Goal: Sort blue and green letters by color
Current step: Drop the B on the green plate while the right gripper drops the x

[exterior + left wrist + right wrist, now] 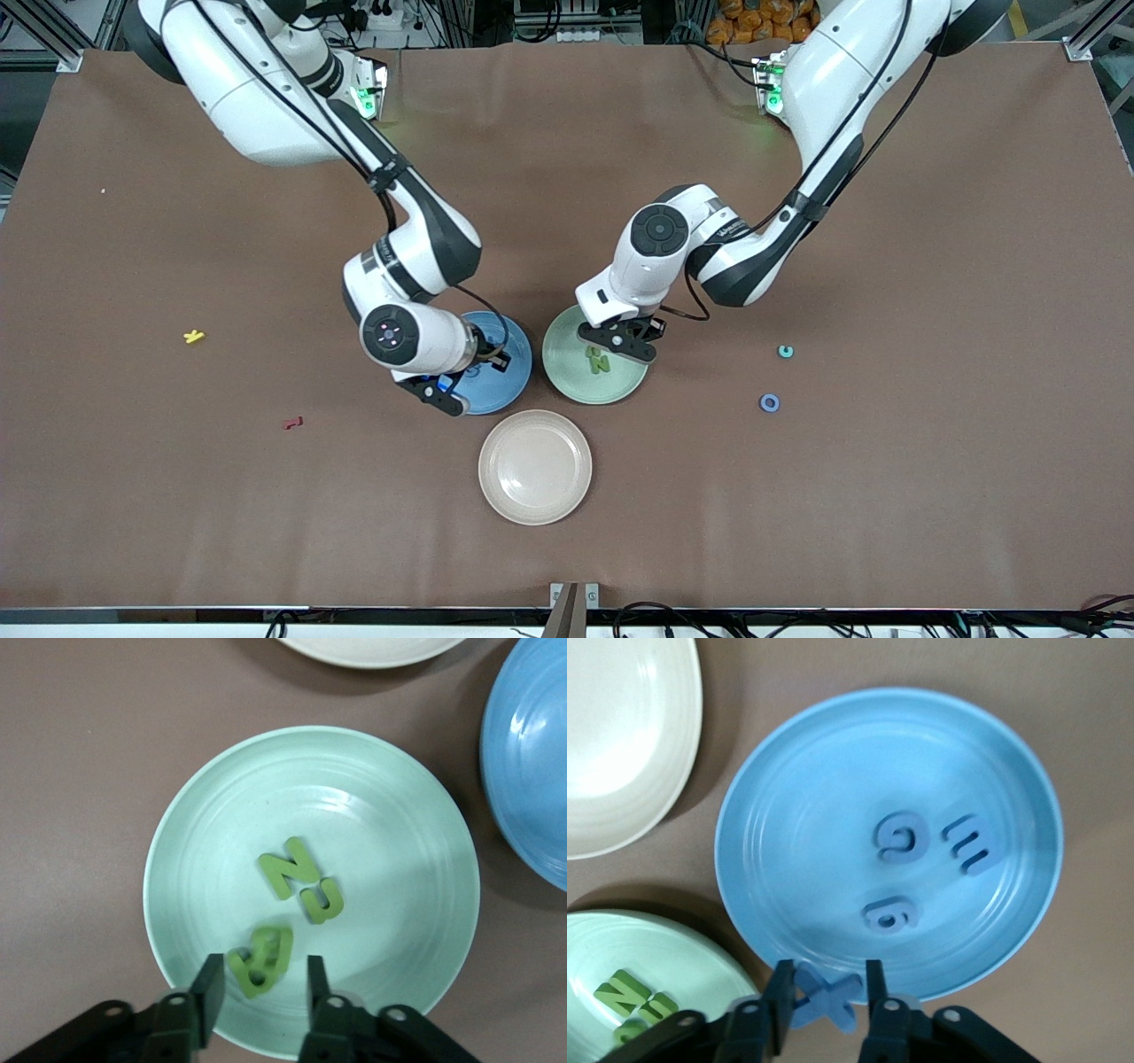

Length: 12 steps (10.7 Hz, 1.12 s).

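My left gripper (620, 344) hangs open over the pale green plate (567, 372). In the left wrist view a green B (261, 958) lies between its fingertips (261, 979), touching neither, on the green plate (177, 842) with a green N (288, 868) and U (321, 900). My right gripper (440, 390) is over the rim of the blue plate (505, 381), letting go of a blue X (824, 1001). The right wrist view shows that gripper (826, 988) and, in the blue plate (788, 815), a blue G (901, 835), E (970, 843) and 6 (890, 914).
An empty beige plate (535, 467) sits nearer the front camera than both coloured plates. A small yellow letter (194, 336) and a dark red letter (292, 423) lie toward the right arm's end. A teal ring (785, 351) and a blue ring (770, 403) lie toward the left arm's end.
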### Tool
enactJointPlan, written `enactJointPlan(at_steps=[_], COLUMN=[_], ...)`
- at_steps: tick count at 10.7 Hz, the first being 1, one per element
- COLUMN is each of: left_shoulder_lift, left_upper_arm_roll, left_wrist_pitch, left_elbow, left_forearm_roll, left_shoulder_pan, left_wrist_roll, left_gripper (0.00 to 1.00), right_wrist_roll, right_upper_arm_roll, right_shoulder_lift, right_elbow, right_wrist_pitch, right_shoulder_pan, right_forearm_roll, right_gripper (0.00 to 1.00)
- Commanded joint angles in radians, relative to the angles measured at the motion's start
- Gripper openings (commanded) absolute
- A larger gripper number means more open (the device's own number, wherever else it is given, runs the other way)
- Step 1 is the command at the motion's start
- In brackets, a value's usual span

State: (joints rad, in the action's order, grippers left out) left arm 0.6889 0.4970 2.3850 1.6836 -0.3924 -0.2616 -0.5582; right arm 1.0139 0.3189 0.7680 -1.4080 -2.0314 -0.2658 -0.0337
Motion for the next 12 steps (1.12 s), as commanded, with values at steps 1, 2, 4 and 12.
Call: enactJointPlan(at_steps=[1,2,4,12], left_shoulder_lift=[-0.006,-0.028,-0.107,-0.498], left_upper_arm_roll=[-0.018,-0.02,-0.015,-0.008], left_wrist_pitch=[0.008,0.008,-0.007,-0.262], left_elbow=[-0.025,-0.027,-0.021,-0.027], left_forearm_roll=[0.001,0.0,-0.002,0.164], left_shoulder_pan=[-0.007,0.005,0.083,0.31], left_wrist_roll=[-0.011,-0.002,0.061,0.084], left_gripper=[1.0,1.0,1.0,1.0], right_wrist_roll=[0.046,0.043,0.011,-0.483], right_upper_arm_roll=[-0.017,-0.017,-0.018,-0.017], right_shoulder_lift=[0.001,-0.001,-0.007,-0.053], right_elbow=[0.0,0.0,0.0,-0.011], right_wrist_pitch=[-0.012,-0.012,-0.009,0.063], right_shoulder_pan=[0.005,0.008,0.026,0.227], right_forearm_roll=[0.011,0.012,0.015,0.202], right_gripper=[1.0,1.0,1.0,1.0])
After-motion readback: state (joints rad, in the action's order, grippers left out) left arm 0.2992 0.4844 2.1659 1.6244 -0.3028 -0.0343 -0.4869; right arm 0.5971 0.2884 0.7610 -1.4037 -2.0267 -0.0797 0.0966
